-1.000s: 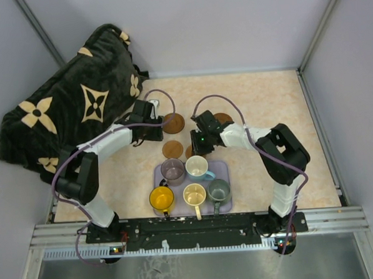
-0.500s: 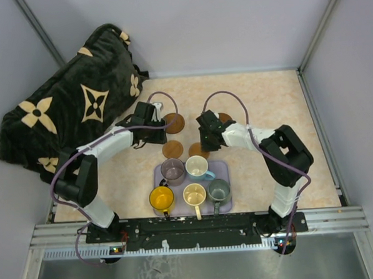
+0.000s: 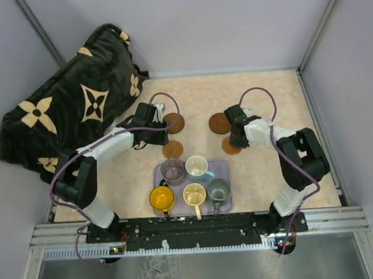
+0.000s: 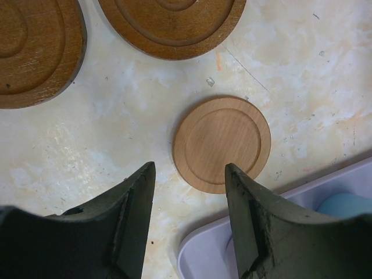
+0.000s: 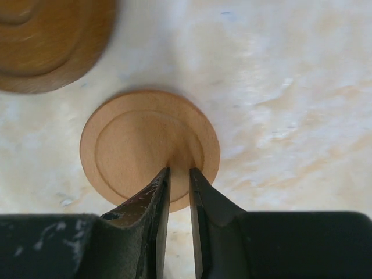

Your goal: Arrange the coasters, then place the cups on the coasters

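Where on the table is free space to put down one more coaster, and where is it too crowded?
Bare table lies along the far wall and at the right, past the right gripper. Another patch lies left of the lavender tray. It is crowded between the dark coasters and the tray's far edge, where the left gripper and a small coaster sit.

Overhead view above; wrist cameras close, facing tabletop [image 3: 278,91]

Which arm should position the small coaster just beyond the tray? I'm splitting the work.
Left. Its gripper hangs open right by that small coaster behind the lavender tray. The right gripper, nearly closed, is busy over the other small coaster.
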Tool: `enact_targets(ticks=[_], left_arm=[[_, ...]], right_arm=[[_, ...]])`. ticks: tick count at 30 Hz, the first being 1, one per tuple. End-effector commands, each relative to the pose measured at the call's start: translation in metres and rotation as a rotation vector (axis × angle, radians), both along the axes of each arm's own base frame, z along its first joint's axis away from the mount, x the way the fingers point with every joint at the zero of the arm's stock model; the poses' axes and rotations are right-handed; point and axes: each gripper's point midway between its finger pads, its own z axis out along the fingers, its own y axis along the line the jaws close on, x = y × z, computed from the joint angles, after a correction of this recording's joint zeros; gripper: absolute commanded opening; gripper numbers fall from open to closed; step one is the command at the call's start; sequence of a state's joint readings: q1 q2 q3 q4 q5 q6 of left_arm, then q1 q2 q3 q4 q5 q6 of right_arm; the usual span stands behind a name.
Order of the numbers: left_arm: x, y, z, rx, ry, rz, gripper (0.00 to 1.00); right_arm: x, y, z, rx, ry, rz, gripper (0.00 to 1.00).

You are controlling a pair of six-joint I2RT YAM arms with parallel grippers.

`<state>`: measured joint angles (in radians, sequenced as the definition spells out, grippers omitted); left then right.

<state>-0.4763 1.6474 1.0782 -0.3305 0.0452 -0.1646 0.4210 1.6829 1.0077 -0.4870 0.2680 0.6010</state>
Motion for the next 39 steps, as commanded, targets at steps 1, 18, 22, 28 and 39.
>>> enact_targets(ticks=[1, 18, 22, 28, 39], left_arm=[[-0.001, -0.003, 0.01, -0.014, -0.027, -0.017, 0.58], [0.005, -0.002, 0.012, -0.004, -0.039, -0.005, 0.58], [0.006, 0.0, 0.014, 0.006, -0.045, -0.003, 0.58], [0.006, -0.001, 0.017, -0.002, -0.048, -0.004, 0.58], [0.007, -0.002, 0.039, -0.037, -0.11, 0.002, 0.58]], right_arm=[[-0.01, -0.065, -0.001, -0.125, 0.055, -0.131, 0.21], [0.089, -0.105, -0.002, -0.111, 0.021, -0.217, 0.17], [0.1, -0.101, -0.002, -0.091, 0.002, -0.214, 0.17], [0.104, -0.098, 0.025, -0.069, -0.076, -0.185, 0.16], [0.088, -0.1, 0.129, -0.044, -0.333, -0.124, 0.17]])
